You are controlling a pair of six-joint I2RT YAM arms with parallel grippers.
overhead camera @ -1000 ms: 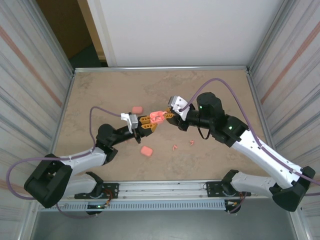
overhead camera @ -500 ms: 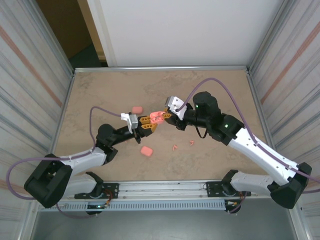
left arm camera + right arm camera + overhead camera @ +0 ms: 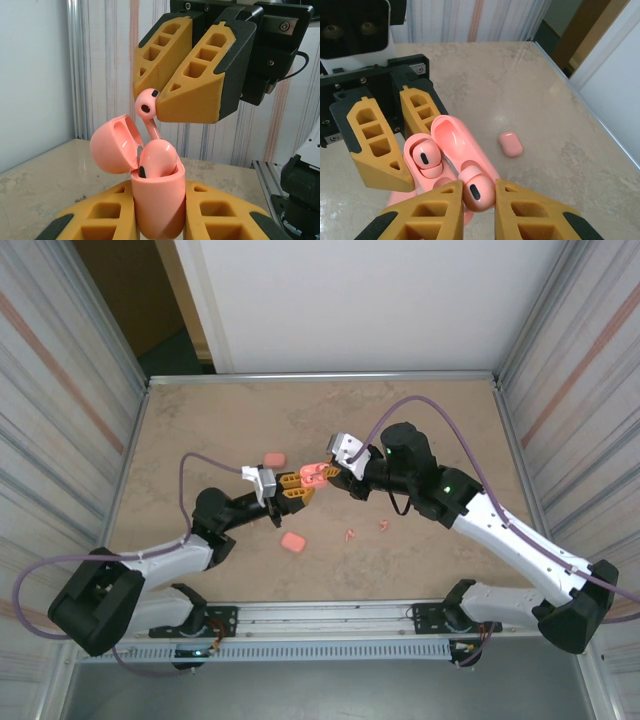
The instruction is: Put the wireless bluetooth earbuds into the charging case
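My left gripper (image 3: 297, 486) is shut on the pink charging case (image 3: 157, 205), holding it upright with its lid (image 3: 112, 145) open. One earbud (image 3: 157, 160) sits in the case. My right gripper (image 3: 479, 200) is shut on a second earbud (image 3: 477, 187), which hangs just above the case's free slot with its stem (image 3: 153, 131) pointing down at the case's opening. In the top view both grippers meet above the table's middle, around the case (image 3: 314, 473). Two loose earbuds (image 3: 351, 534) (image 3: 383, 526) lie on the table near the right arm.
A closed pink case (image 3: 273, 458) lies behind the left gripper and another (image 3: 293, 541) in front of it. The first closed case (image 3: 511, 144) lies to the right in the right wrist view. Metal rails and walls border the beige table (image 3: 200, 430).
My right arm has shifted slightly left, bringing its held earbud closer over the open case. The left arm and the case have stayed put.
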